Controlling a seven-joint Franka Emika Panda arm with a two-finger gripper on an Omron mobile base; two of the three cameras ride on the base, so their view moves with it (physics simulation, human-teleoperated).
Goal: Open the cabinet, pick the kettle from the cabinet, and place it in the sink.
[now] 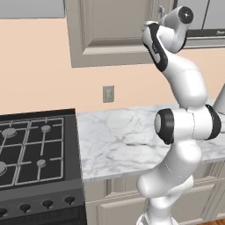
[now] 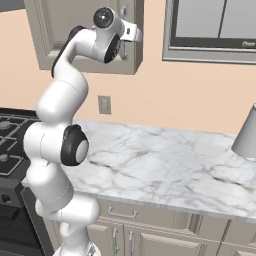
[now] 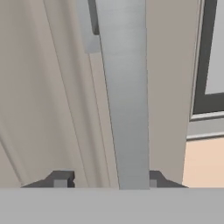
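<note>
Early stage. Cabinet [image 1: 110,30] door shut. Tool [image 3: 107,180] straddles door handle [image 3: 124,96], fingers either side; firm grip or not, cannot tell. Kettle presumably inside. Opening, pick, sink placement all remain.

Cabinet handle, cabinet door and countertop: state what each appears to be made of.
Cabinet handle: looks like brushed metal, grey with a soft lengthwise sheen. Cabinet door: probably painted wood or a similar board, matte taupe with a molded recessed panel and no visible grain. Countertop: looks like polished marble or a marble imitation, white with grey veining. All rendered, so only the look can be judged.
</note>
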